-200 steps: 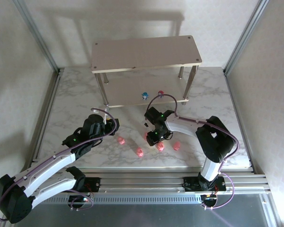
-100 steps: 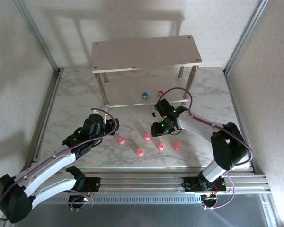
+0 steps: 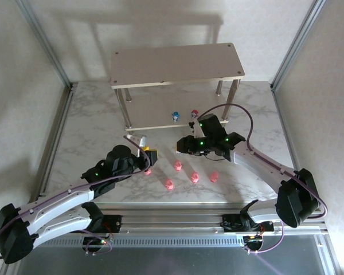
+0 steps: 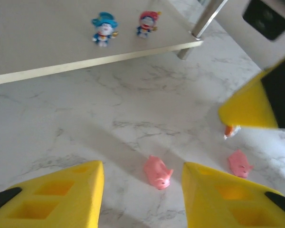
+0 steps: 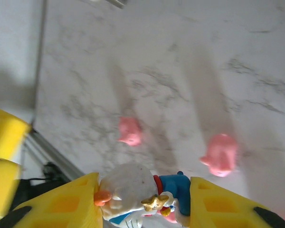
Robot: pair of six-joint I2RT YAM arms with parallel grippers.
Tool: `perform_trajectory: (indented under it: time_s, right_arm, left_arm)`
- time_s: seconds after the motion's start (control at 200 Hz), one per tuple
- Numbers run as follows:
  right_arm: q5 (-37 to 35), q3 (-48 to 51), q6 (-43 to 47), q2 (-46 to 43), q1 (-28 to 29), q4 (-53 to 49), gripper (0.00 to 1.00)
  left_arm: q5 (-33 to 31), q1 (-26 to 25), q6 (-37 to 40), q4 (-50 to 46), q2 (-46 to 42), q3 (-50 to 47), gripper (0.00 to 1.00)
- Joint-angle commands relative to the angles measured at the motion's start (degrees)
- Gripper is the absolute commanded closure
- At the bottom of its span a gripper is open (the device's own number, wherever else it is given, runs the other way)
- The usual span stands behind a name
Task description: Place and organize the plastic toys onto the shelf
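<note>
My right gripper is shut on the whitish-blue toy and holds it above the marble; from above it hangs just in front of the shelf. A blue toy and a red toy stand on the shelf's lower board. Several pink toys lie on the table, among them the leftmost and ones at the middle and right. My left gripper is open, high over the table, with the leftmost pink toy lying below it, untouched.
The shelf's silver legs stand on the marble table. Metal frame posts rise at the back corners. The two grippers are close together, the right one's yellow finger showing in the left wrist view.
My right gripper rose from among the pink toys and moved back toward the shelf with the whitish-blue toy. My left gripper advanced right, toward the right gripper.
</note>
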State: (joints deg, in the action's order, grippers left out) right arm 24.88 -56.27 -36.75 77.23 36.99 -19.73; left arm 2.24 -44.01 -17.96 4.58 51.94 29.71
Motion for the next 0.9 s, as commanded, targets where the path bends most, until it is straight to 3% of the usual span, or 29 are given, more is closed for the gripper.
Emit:
perform_trajectory:
  time_s: [0.0, 0.185, 0.531, 0.891]
  right_arm:
    - [5.2, -0.9, -5.8, -1.8, -0.4, 5.2, 0.62]
    - [8.5, -2.4, -7.9, -1.9, -0.3, 6.4, 0.62]
    - [10.9, -2.0, -11.2, -2.1, 1.6, 10.1, 0.62]
    - [12.2, -1.1, -11.0, -0.7, 4.6, 11.0, 0.62]
  left_arm:
    - [1.0, -2.8, 4.1, 5.6, -0.4, -0.9, 0.56]
    - [-4.1, -8.6, 7.9, 6.9, 1.5, -0.4, 0.54]
    - [-8.8, -13.5, 11.3, 10.2, 5.7, 1.3, 0.54]
    - [-14.0, -14.3, 13.5, 14.4, 3.7, -0.5, 0.57]
